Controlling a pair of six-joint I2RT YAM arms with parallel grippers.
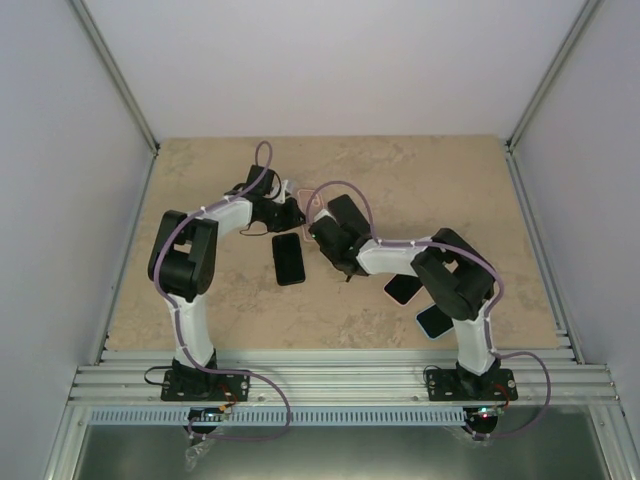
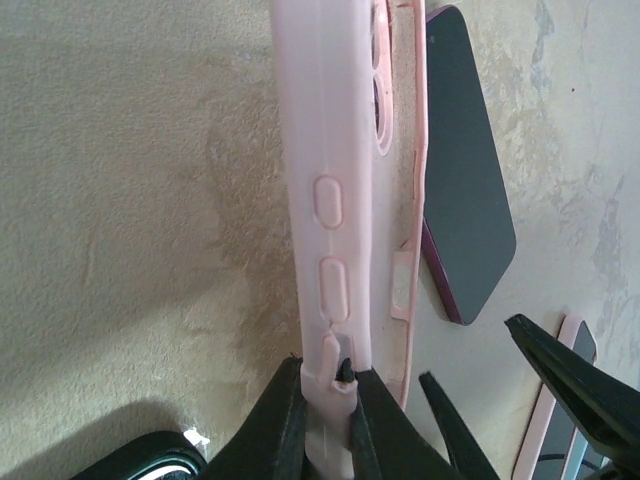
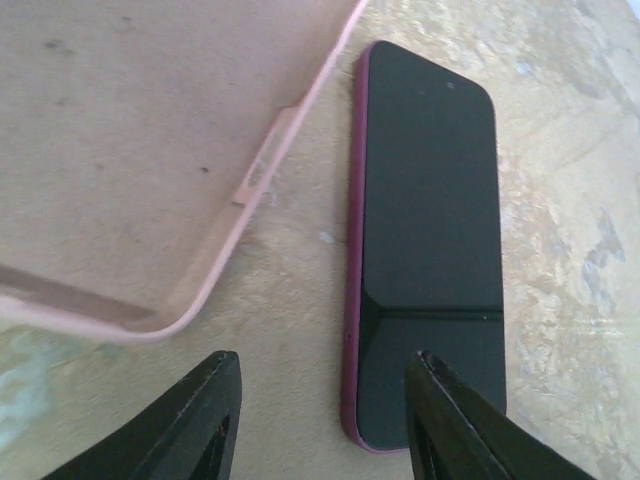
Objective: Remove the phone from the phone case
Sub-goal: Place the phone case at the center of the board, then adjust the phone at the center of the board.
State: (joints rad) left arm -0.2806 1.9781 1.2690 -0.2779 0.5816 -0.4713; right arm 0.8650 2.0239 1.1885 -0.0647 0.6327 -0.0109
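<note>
Beige stone tabletop [image 1: 450, 200] | your left gripper [image 2: 330, 400] pinches translucent pink phone case [image 2: 320, 150], clear only wrist-side | right gripper [image 3: 320, 420] spread above dark magenta-edged phone [image 3: 430, 230], lying bare

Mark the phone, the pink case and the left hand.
phone [image 3: 425, 240], right wrist view, middle of screen
pink case [image 2: 320, 120], left wrist view, side wall
left hand [image 2: 322, 385], left wrist view, between its fingertips

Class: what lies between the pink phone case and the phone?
Only bare table separates the phone case and the phone, as the right wrist view shows.
</note>
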